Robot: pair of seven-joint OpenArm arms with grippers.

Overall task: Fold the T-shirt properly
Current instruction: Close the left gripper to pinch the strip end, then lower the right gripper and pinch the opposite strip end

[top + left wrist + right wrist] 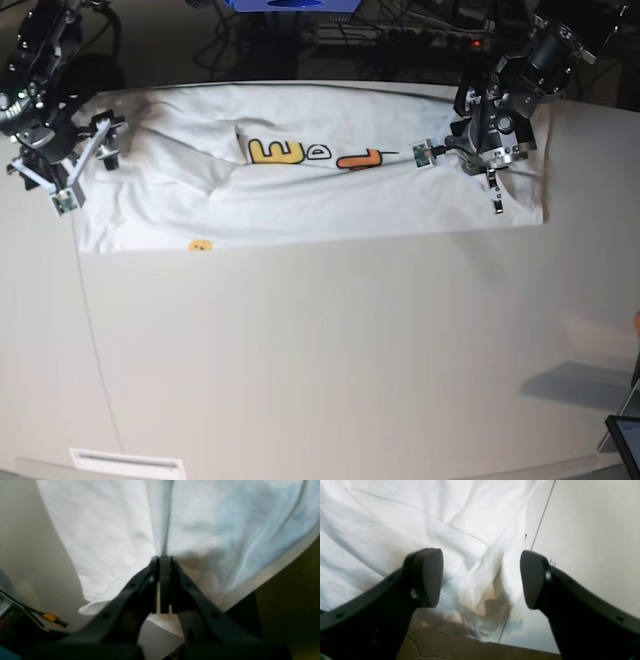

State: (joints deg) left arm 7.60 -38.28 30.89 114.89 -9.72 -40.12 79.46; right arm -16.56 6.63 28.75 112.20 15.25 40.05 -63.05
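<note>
While your left gripper (165,562) is pinching the T-shirt (300,190) on the table (330,350), your right gripper (481,578) is hovering spread.

You see the T-shirt (300,195), white and wrinkled, lying flat as a long band across the far side of the counter (330,350), partly folded lengthwise, with yellow and orange print letters showing near its upper middle.

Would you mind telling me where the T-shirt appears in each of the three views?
Left wrist: the T-shirt fills the upper frame, beyond the shut left gripper.
Right wrist: it covers the upper left, beyond the open right gripper.
Base: it stretches across the top.
Shared landmark: the pale table beneath it.
</note>
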